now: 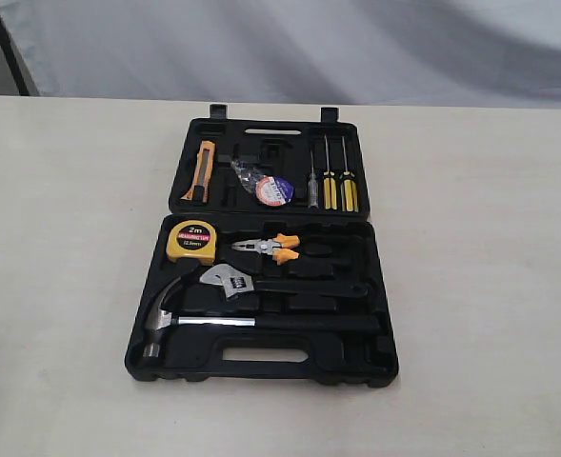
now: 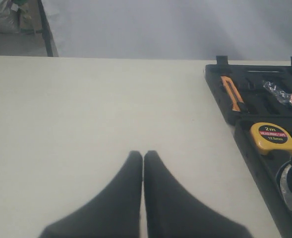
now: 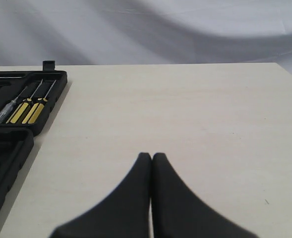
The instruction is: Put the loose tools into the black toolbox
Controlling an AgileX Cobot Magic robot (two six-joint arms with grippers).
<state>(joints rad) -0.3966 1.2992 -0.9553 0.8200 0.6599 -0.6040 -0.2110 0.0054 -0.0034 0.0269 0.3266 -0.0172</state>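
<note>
A large black moulded plastic toolbox lies open and flat in the middle of a pale cream surface, its two hinged halves one behind the other. In the near half, a steel claw hammer with a black handle lies in the front recess, just behind the slot handle. A silver adjustable wrench with a black handle lies just behind the hammer. Farther back sit a yellow tape measure and orange-handled pliers. In the far half, a black tape roll with a blue-red label and clear film rests between an orange utility knife and three slim screwdrivers. The black left fingers are pressed together, holding nothing, over the surface left of the toolbox. The black right fingers are likewise together and empty, over the surface to its right.
</note>
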